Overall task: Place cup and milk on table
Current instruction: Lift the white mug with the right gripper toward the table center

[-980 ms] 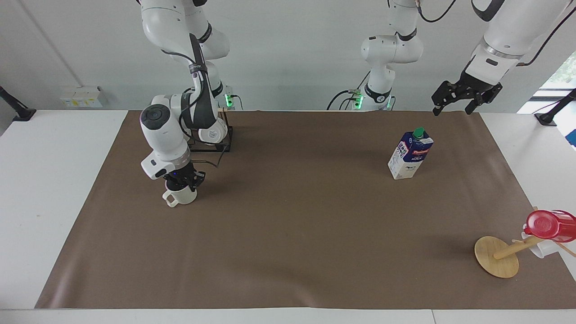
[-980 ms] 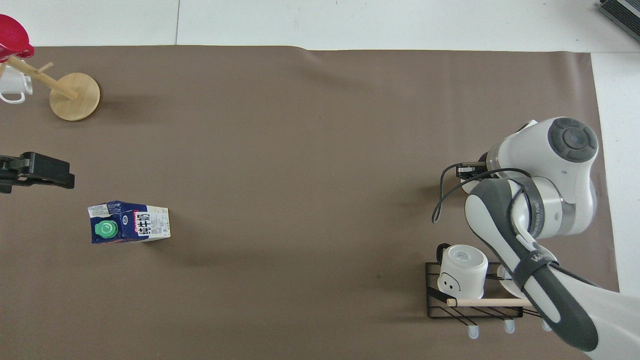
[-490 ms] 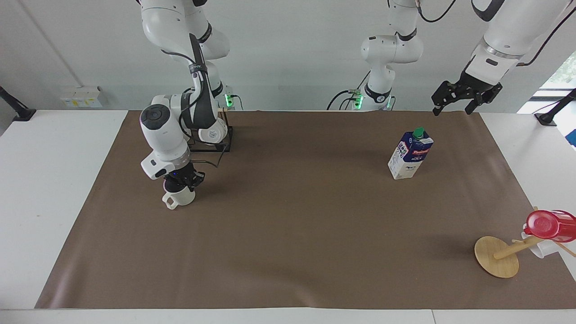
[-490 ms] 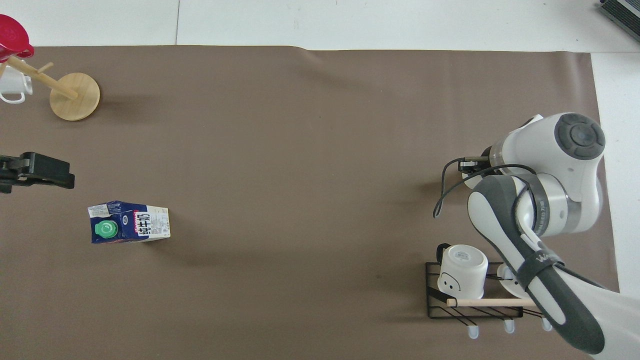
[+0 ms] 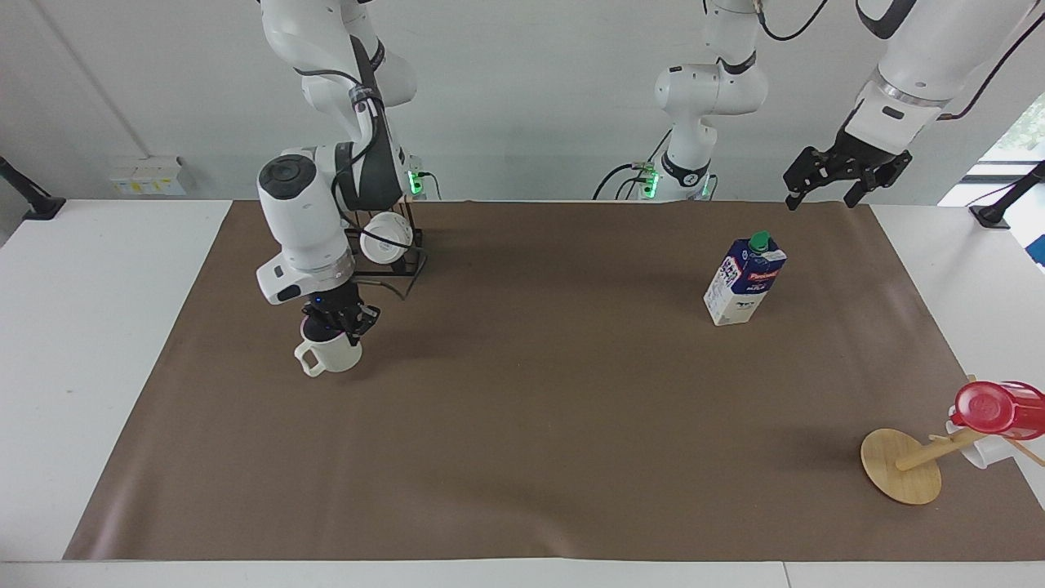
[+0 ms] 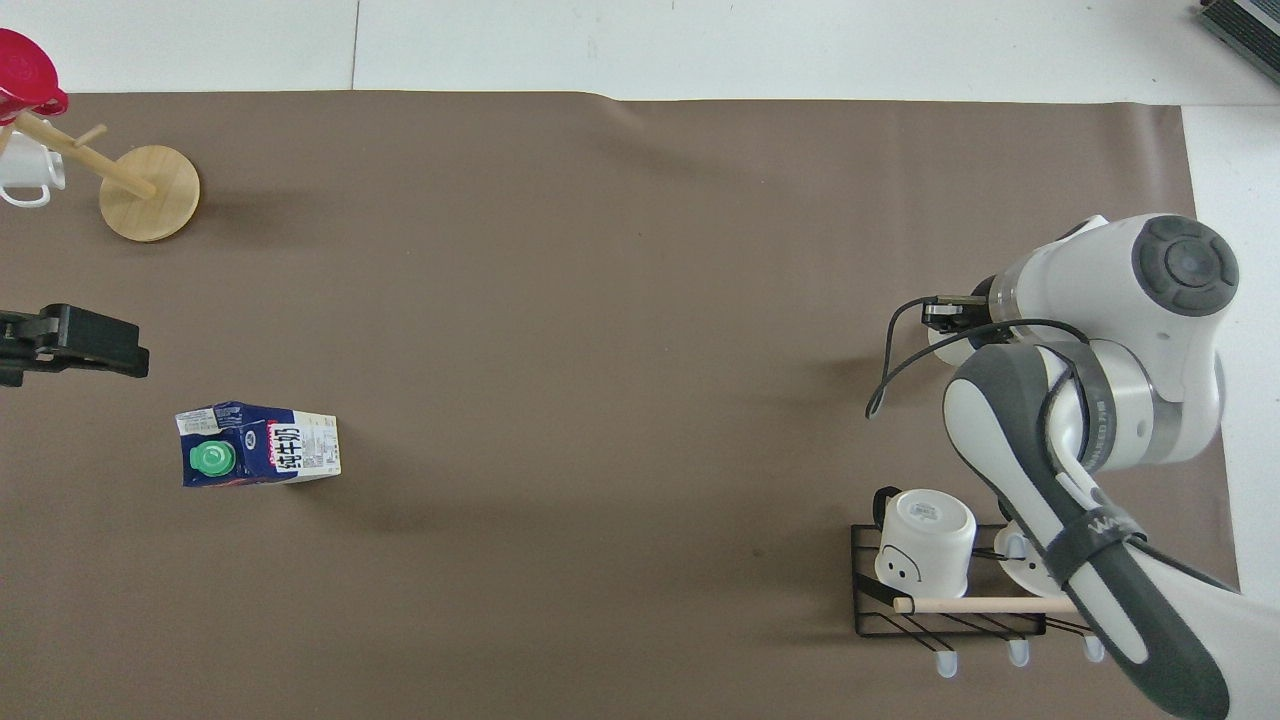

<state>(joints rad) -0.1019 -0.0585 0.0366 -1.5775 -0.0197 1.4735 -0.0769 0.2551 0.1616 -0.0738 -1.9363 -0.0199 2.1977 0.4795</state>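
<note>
The cream-white cup [image 5: 331, 357] hangs upright over the brown mat [image 5: 531, 408] of the table [image 5: 90, 327], toward the right arm's end, its purple inside showing. My right gripper [image 5: 336, 320] holds the cup's rim, fingers closed, lifting it. In the overhead view the right arm [image 6: 1100, 400] hides the cup. The blue-and-white milk carton [image 5: 743, 279] with a green cap stands upright on the mat toward the left arm's end; it also shows in the overhead view [image 6: 260, 458]. My left gripper [image 5: 845, 175] waits open in the air near the mat's edge beside the carton.
A black wire rack [image 5: 408, 253] with white mugs [image 6: 925, 540] stands near the right arm's base. A wooden mug tree [image 5: 902, 465] with a red-lidded cup [image 5: 996, 407] and a white mug [image 6: 25, 170] stands at the mat's corner farthest from the robots, at the left arm's end.
My right gripper has risen with the cup, which has left the mat. The right arm has lifted and moved a little away from its base. The left arm and carton are still.
</note>
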